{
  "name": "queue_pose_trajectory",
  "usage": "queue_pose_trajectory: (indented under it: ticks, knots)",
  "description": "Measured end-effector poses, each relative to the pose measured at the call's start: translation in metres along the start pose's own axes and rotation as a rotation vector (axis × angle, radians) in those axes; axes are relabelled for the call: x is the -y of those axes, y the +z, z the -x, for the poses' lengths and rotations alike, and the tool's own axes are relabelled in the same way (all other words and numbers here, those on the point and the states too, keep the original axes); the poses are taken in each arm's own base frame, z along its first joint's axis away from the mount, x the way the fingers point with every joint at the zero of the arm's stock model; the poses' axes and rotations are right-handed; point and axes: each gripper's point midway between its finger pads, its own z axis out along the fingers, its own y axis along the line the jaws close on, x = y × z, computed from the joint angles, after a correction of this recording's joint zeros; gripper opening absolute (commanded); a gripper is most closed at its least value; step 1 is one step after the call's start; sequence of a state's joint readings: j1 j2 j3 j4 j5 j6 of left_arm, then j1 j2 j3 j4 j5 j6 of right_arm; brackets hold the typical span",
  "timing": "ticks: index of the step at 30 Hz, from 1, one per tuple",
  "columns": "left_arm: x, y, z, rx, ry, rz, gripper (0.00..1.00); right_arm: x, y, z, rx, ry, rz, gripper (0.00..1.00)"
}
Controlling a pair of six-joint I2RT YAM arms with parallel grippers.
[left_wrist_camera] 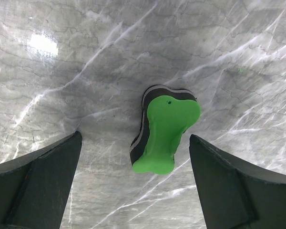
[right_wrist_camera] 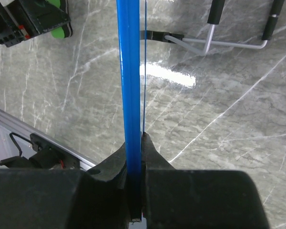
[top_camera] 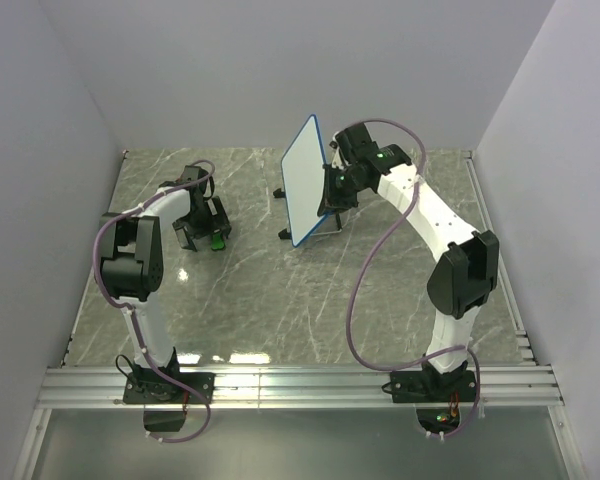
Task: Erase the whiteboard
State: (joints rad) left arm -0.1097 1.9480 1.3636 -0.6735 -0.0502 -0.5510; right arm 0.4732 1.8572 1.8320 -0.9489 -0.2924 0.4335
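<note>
So you're at the let-go-of-the-board stage, I'd say. The wiping is done.

Your right gripper is clamped tight on the edge of the small white rectangular whiteboard with the thin blue rim. The board stands tilted on its bent wire stand with black feet, toward the far middle of the grey marble-look table.

Your left gripper hangs over the little green bone-shaped foam eraser with a black backing. Its jaws are spread wide, 1 finger on each side and neither touching it. The eraser lies flat on the table, well apart from the board.

Next move, as I read it:
1. Open the right gripper and let go of the board.
2. Leave the eraser on the table and keep the left gripper open and still.

The eraser sits a bit skewed between the 2 fingers.

As for text, I can't spot any brand or label. The board face looks plain from above, and no writing is readable at this angle.
</note>
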Motion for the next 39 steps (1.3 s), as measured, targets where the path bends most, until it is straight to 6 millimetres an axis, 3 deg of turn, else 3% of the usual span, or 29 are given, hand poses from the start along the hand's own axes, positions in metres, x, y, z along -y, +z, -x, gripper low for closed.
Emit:
queue_pose_trajectory:
  ticks: [12, 18, 22, 25, 34, 39]
  knots:
    - [0.001, 0.0, 0.0, 0.0, -0.014, 0.0, 0.99, 0.012, 0.023, -0.012, -0.083, 0.03, -0.023, 0.0]
    - [0.001, 0.0, 0.0, 0.0, -0.015, 0.0, 0.99, 0.012, 0.022, -0.011, -0.09, 0.043, -0.006, 0.0]
    - [0.001, 0.0, 0.0, 0.0, -0.015, 0.0, 0.99, 0.013, 0.022, -0.009, -0.088, 0.059, -0.002, 0.5]
    - [0.001, 0.0, 0.0, 0.0, -0.015, 0.0, 0.99, 0.016, 0.023, -0.006, -0.078, 0.069, -0.003, 0.67]
    - [0.001, -0.001, 0.001, -0.001, -0.014, 0.001, 0.99, 0.032, 0.018, -0.006, -0.069, 0.094, -0.036, 0.72]
    - [0.003, -0.004, 0.005, 0.01, -0.015, -0.004, 1.0, 0.037, 0.0, 0.001, -0.013, 0.09, -0.052, 0.74]
